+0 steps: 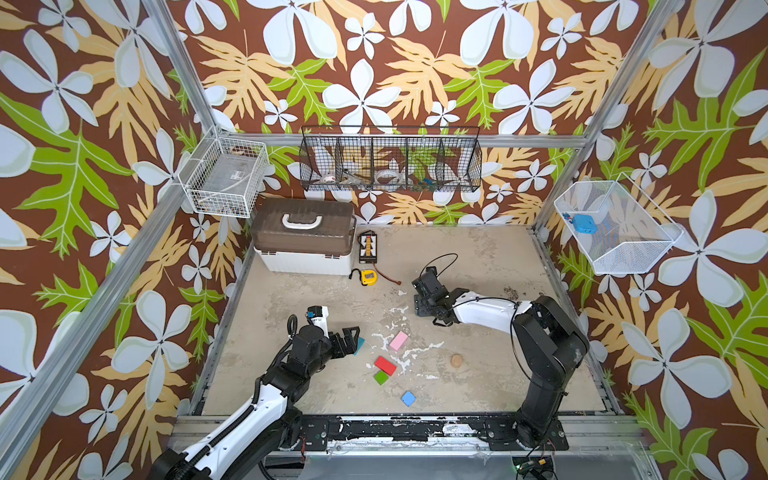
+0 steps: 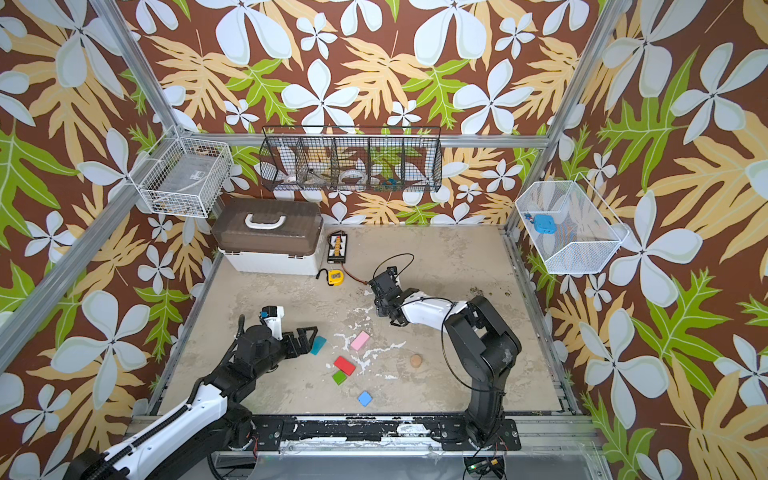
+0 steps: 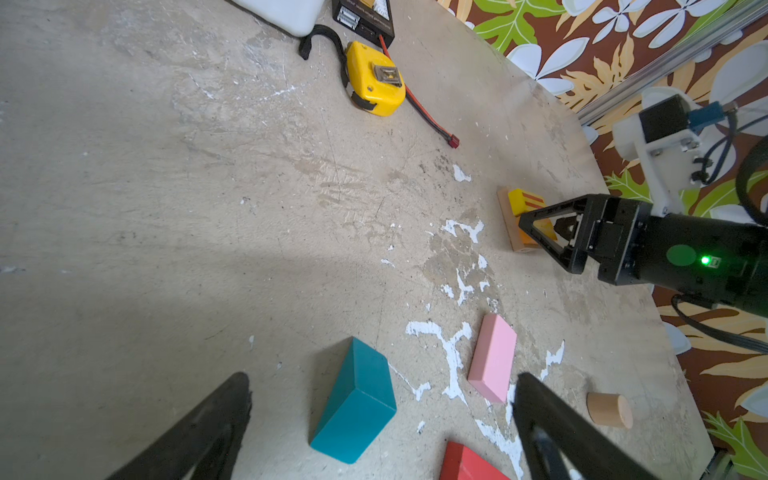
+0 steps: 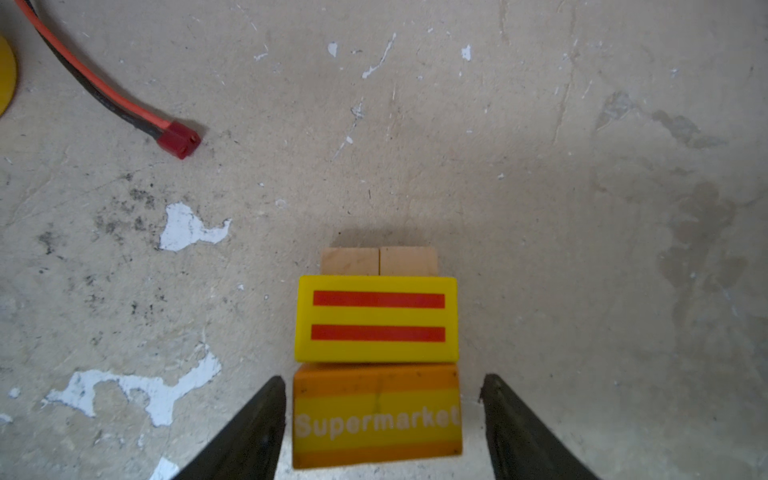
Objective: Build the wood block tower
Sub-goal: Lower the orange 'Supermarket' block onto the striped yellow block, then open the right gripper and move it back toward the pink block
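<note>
My right tool (image 4: pixel 383 377) stands apart, flanking the orange block (image 4: pixel 376 419) lettered "Supermarket". Left of centre in a top view, my left tool (image 2: pixel 313 340) gapes by the teal block (image 2: pixel 319 345).

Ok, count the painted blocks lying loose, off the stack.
5: the teal block leftmost, the pink block farthest back, the red block in the middle, the green block beside it, the blue block frontmost. Others may be hidden.

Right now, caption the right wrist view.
Open fingers flank the orange "Supermarket" wood block, next to a yellow red-striped block, both on plain wood planks.
</note>
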You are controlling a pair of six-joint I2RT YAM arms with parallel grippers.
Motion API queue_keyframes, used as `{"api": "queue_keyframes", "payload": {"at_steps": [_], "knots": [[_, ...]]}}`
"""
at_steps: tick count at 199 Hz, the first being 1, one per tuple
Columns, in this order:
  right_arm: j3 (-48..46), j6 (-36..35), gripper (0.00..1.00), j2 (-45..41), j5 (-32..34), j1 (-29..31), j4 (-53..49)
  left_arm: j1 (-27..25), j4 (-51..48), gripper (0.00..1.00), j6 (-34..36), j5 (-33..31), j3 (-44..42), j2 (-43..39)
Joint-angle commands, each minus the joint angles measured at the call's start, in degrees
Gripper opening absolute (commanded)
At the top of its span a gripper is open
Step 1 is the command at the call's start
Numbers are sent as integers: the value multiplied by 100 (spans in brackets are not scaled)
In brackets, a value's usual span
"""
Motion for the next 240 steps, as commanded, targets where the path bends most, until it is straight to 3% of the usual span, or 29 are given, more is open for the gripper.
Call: {"api": "queue_keyframes", "payload": {"at_steps": [1, 92, 240], "knots": [[4, 67, 74, -34, -53, -5, 6, 3, 86, 100, 2, 44, 26, -15], [65, 84, 60, 44, -154, 4, -3, 3, 91, 100, 2, 35, 24, -24], [149, 43, 59, 114, -8, 4, -111, 3, 97, 100, 1, 35, 28, -24]]}}
